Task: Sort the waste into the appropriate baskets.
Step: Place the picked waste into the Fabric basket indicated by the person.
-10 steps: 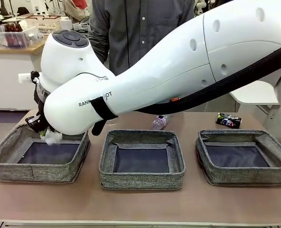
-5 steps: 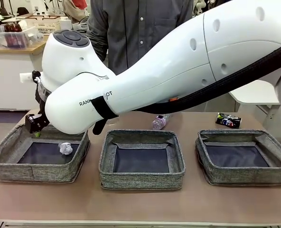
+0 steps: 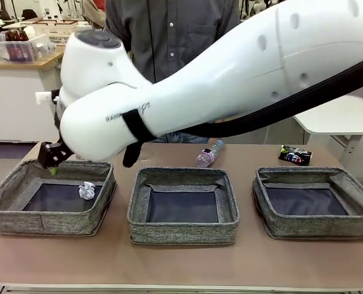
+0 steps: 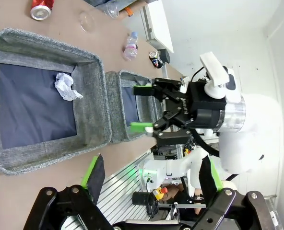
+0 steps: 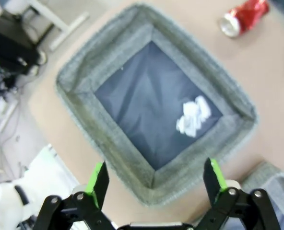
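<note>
The crumpled white paper ball (image 3: 86,190) lies loose on the dark base of the left basket (image 3: 46,223). My right gripper (image 3: 51,160) hangs above that basket's far left corner, open and holding nothing. From its own wrist the right gripper (image 5: 156,181) looks down on the paper ball (image 5: 193,115) and a crushed red can (image 5: 242,17) beyond the basket (image 5: 99,139). My left gripper (image 4: 151,175) is open and empty, high above the table. The clear bottle (image 3: 207,156) and the dark can (image 3: 295,155) lie behind the baskets. A clear cup (image 4: 87,20) sits near the red can (image 4: 41,8).
The middle basket (image 3: 183,233) and the right basket (image 3: 316,228) hold nothing. My right arm's white bulk spans the scene above the baskets. A person in a dark shirt (image 3: 169,37) stands at the far side of the table.
My right gripper opened and let go of the paper ball, which dropped into the left basket. The arm has since lifted a little.
</note>
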